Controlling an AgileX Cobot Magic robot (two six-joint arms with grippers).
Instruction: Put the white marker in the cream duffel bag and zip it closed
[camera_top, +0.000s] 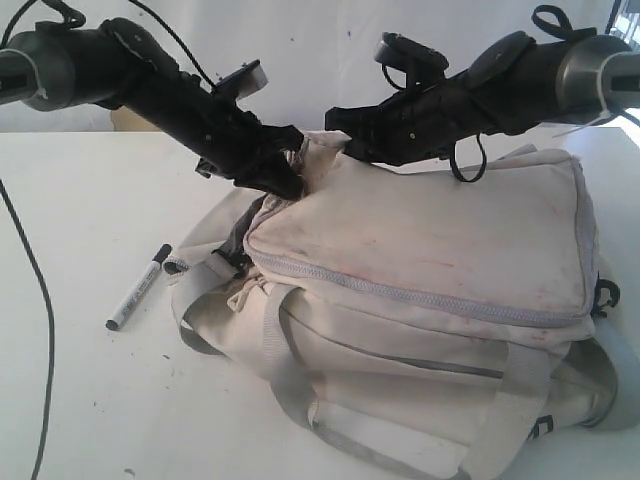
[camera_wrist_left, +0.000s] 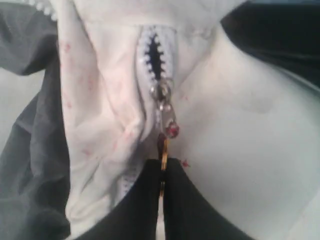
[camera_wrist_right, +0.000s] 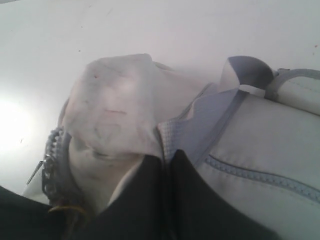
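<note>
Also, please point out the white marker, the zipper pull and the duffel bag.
white marker (camera_top: 138, 287), exterior view, middle of barrel.
zipper pull (camera_wrist_left: 166, 114), left wrist view, metal tab.
cream duffel bag (camera_top: 430, 240), exterior view, top panel.

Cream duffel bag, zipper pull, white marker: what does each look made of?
The cream duffel bag: soft woven fabric, matte; it creases and sags. The zipper pull: probably metal, given its silvery glint. The white marker: likely smooth plastic, though too small to be sure.
</note>
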